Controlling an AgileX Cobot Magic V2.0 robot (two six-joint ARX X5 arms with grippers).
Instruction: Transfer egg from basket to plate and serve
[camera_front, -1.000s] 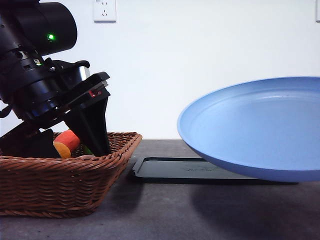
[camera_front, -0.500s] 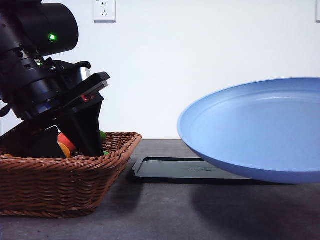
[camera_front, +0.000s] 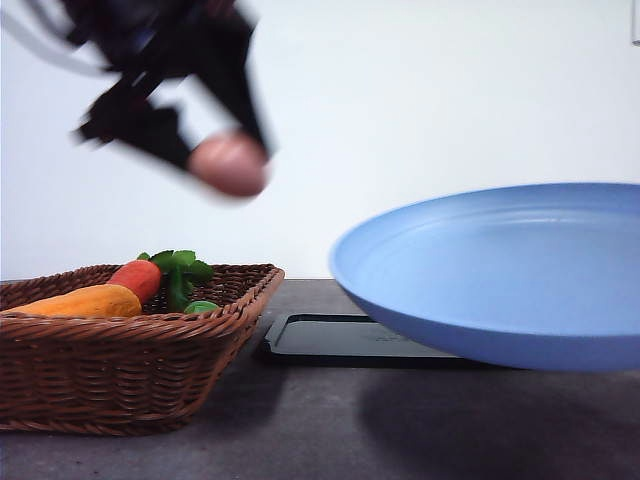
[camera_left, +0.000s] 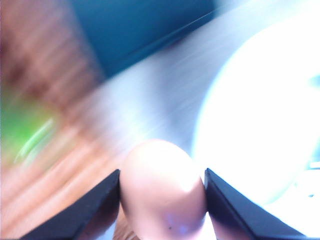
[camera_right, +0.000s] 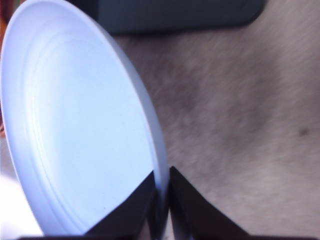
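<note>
Both hands loaded: left hand (camera_left: 162, 200) clamps egg (camera_front: 229, 164) clear of basket (camera_front: 120, 370); right hand (camera_right: 161, 200) pinches plate (camera_front: 500, 280) rim, raised at 3 o'clock to receive

Open air in the middle, things low down on both sides

The left gripper (camera_front: 225, 150) carries the egg (camera_front: 229, 164) high over the basket (camera_front: 120, 350), and the air between it and the plate (camera_front: 500, 280) is open. The plate, raised at the right, blocks that side. Below lie a black tray (camera_front: 350, 337) and bare table (camera_front: 300, 430). Vegetables (camera_front: 120, 290) fill the basket's far side.
</note>
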